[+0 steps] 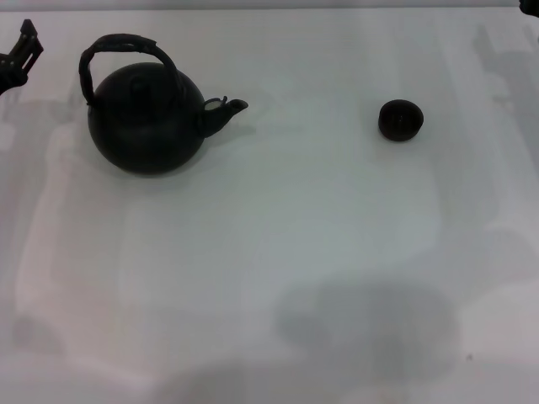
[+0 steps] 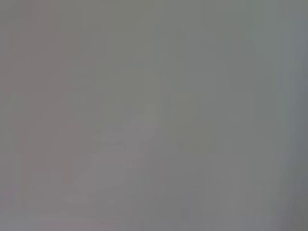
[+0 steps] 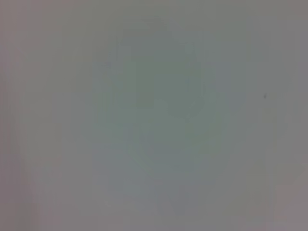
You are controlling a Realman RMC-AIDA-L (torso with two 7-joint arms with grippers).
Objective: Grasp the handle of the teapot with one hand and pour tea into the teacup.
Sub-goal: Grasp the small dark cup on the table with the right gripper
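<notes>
1. Nearest the robot, the white table [image 1: 278,278] shows only soft shadows.
2. Farther out on the right, the tiny dark teacup [image 1: 399,119] stands upright, well apart from the pot.
3. On the left, the black teapot [image 1: 145,122] stands upright, spout aimed at the cup, its arched handle [image 1: 126,50] free.
4. At the far left edge, the left gripper [image 1: 18,57] waits clear of the handle; spread or pressed together, cannot tell.
5. The right gripper [image 1: 530,7] barely shows in the far right corner.
</notes>
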